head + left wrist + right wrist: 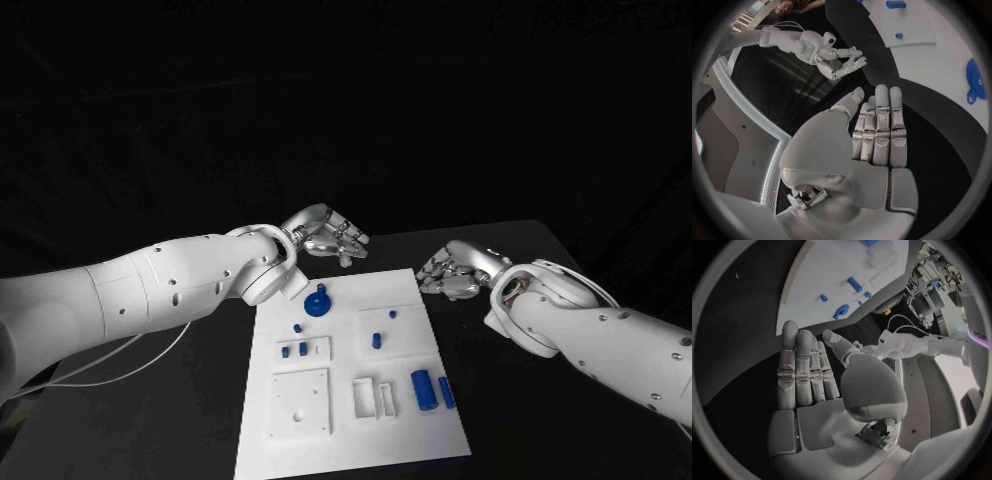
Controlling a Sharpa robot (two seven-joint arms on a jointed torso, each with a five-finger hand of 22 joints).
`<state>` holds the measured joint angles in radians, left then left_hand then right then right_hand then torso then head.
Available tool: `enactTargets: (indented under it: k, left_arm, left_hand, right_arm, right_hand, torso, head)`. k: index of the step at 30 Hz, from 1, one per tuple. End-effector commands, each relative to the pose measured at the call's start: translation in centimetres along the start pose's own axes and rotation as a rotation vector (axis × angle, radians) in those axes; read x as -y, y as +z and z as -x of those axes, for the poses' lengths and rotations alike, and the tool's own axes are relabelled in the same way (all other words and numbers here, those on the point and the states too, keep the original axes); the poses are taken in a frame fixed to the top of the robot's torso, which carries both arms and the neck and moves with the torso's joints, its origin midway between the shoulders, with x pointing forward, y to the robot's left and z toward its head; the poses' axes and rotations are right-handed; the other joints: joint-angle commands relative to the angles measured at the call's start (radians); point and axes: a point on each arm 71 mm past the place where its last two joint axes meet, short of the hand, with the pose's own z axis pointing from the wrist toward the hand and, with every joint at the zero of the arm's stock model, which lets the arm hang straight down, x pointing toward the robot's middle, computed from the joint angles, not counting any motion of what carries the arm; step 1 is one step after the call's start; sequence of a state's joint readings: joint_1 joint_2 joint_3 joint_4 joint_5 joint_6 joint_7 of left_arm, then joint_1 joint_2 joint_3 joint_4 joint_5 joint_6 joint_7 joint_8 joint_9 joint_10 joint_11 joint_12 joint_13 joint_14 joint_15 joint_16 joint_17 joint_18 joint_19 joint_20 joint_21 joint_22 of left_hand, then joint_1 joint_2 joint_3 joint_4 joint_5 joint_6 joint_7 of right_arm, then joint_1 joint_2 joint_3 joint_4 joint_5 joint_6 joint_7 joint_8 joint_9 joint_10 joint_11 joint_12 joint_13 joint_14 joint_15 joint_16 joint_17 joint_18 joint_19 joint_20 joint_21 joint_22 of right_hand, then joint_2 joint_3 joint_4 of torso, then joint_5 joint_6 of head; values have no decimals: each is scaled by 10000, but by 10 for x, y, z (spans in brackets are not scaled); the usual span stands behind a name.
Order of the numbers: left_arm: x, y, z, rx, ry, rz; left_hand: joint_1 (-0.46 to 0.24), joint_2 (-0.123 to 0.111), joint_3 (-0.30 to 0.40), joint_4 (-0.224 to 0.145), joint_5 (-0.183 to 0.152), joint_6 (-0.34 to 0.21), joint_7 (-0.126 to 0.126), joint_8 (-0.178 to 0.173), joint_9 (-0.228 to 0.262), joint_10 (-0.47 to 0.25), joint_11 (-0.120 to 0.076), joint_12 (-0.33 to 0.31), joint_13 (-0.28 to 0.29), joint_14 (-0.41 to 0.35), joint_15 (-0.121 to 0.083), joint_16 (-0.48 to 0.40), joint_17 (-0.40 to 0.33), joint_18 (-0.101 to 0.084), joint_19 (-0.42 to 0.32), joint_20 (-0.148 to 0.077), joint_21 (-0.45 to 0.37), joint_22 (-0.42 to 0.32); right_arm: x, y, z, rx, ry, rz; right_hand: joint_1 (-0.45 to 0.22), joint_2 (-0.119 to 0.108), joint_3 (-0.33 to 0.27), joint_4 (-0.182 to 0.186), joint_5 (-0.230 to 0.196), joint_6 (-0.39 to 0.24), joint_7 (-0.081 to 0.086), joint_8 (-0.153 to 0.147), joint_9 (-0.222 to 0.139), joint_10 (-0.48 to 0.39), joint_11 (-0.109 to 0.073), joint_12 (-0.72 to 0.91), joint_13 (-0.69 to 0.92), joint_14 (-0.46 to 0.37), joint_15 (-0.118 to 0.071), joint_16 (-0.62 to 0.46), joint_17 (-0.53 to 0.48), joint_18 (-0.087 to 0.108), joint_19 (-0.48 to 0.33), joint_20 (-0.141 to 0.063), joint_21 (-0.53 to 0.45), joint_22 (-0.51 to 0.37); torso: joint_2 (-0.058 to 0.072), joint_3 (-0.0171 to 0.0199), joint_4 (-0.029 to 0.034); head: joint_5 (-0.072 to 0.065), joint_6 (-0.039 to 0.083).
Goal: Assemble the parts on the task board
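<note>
Head view: the white task board (pixel 353 385) lies lower centre on the black bench (pixel 159 420), long axis running up the frame, blue parts (pixel 424 389) on it. Beyond its top edge, the left hand (pixel 329 234) and right hand (pixel 459 271) hover empty.

Left wrist view: left fingers (pixel 880 127) extended, close together, holding nothing.

Right wrist view: right fingers (pixel 799 365) likewise straight, empty.

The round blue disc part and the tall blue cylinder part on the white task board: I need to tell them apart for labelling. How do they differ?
The round blue disc part sits at the far end of the white task board, near the left hand; the tall blue cylinder part sits toward the near end, on the right arm's side. The disc looks broad and rounded; the cylinder looks long and narrow. Both are blue, and no hand touches either.
</note>
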<state>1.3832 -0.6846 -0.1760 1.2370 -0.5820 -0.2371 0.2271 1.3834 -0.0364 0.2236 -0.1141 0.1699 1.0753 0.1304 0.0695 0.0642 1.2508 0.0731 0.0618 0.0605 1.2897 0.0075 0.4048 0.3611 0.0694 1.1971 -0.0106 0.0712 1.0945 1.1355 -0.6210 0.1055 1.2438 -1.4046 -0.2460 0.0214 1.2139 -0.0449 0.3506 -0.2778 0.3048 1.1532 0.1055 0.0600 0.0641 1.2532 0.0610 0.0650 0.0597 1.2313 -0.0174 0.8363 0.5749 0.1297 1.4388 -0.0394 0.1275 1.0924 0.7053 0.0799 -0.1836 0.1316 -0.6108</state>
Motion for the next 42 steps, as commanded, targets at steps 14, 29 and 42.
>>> enactTargets:
  k: [14, 29, 42]
  left_arm:
    - [-5, 3, 11, 944, -1866, 173]
    - [-7, 1, 16, 1162, -2385, 211]
    - [-7, 1, 16, 1098, -2534, 263]
  left_hand:
    - [-284, -70, -42, 554, -50, -893, 172, -30, -18, -1688, 607, -23, -12, -1142, 996, -3414, -1855, 302, -1758, 1001, -108, -3251]
    - [-26, 141, -792, 725, -69, -1113, 210, -40, -27, -1813, 687, -35, -15, -1702, 1255, -3444, -2933, 500, -846, 1260, -40, -8381]
    - [4, 184, -822, 712, -40, -1036, 298, -24, -25, -1758, 716, -34, -15, -1703, 1258, -3439, -2930, 540, -648, 1271, 0, -9196]
  right_arm:
    - [-32, 19, -47, -1496, -3284, 214]
    - [-39, 28, -63, -1359, -3938, 74]
    - [-42, 29, -72, -1416, -4030, 35]
  right_hand:
    - [-202, -444, -66, 98, -818, -810, 210, 18, -8, -675, 218, -60, 1, 363, 104, 49, 272, 290, 211, 128, 207, 43]
    - [79, -425, -37, 116, -1041, -879, 233, 22, -5, -732, 238, -61, 0, 421, 102, -26, 372, 361, 275, 149, 240, -118]
    - [-47, -409, 1323, 200, -1569, -279, 75, 30, 7, -278, 78, -63, -1, 497, -7, 15, 525, 330, 238, 51, 520, 99]
  torso:
    - [82, -61, 28]
    - [202, -64, 143]
    - [225, -96, 133]
  head:
    - [100, -4]
    - [121, -38]
    - [257, -165]
